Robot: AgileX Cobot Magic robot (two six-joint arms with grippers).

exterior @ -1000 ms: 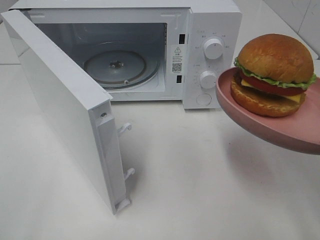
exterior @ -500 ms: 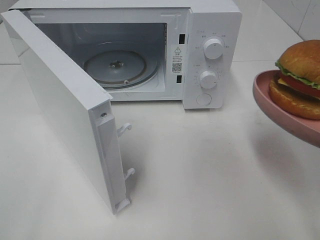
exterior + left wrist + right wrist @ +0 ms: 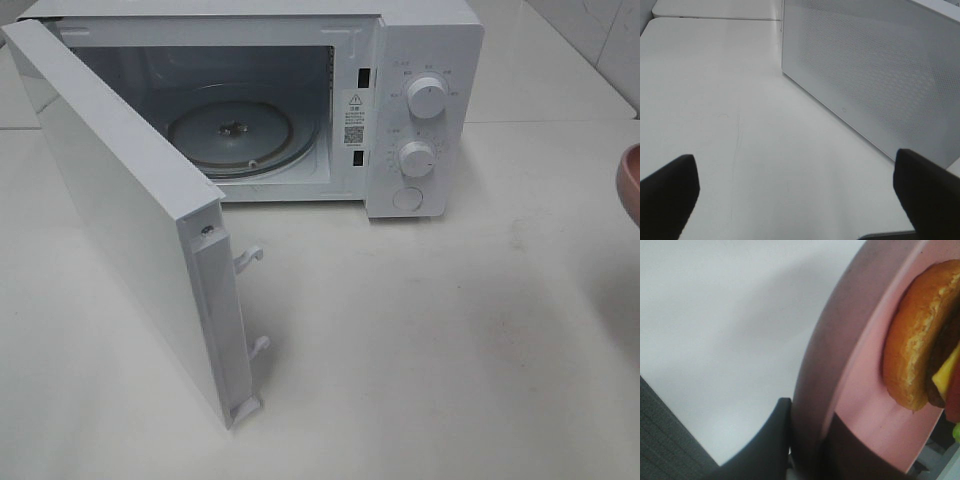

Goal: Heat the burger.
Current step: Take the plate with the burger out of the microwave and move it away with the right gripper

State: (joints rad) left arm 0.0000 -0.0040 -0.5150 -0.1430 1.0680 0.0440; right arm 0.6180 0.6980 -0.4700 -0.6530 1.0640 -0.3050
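The burger (image 3: 915, 345), with a golden-brown bun and a strip of yellow cheese, rests on a pink plate (image 3: 860, 365) in the right wrist view. My right gripper (image 3: 807, 445) is shut on the plate's rim, one dark finger (image 3: 772, 440) under it and one on top. In the high view only a sliver of the plate (image 3: 632, 185) shows at the right edge, and the burger is out of frame there. My left gripper (image 3: 800, 195) is open with nothing between its fingertips, hanging over the white table beside the microwave door (image 3: 875, 75).
The white microwave (image 3: 420, 60) stands at the back with its door (image 3: 130, 220) swung wide open toward the front left. Its glass turntable (image 3: 230, 135) is bare. Two knobs and a button sit on its right panel. White table (image 3: 420, 340) spreads in front.
The plate with the burger has moved to the right, from beside the microwave's panel to almost out of the high view. The microwave and door have not moved.
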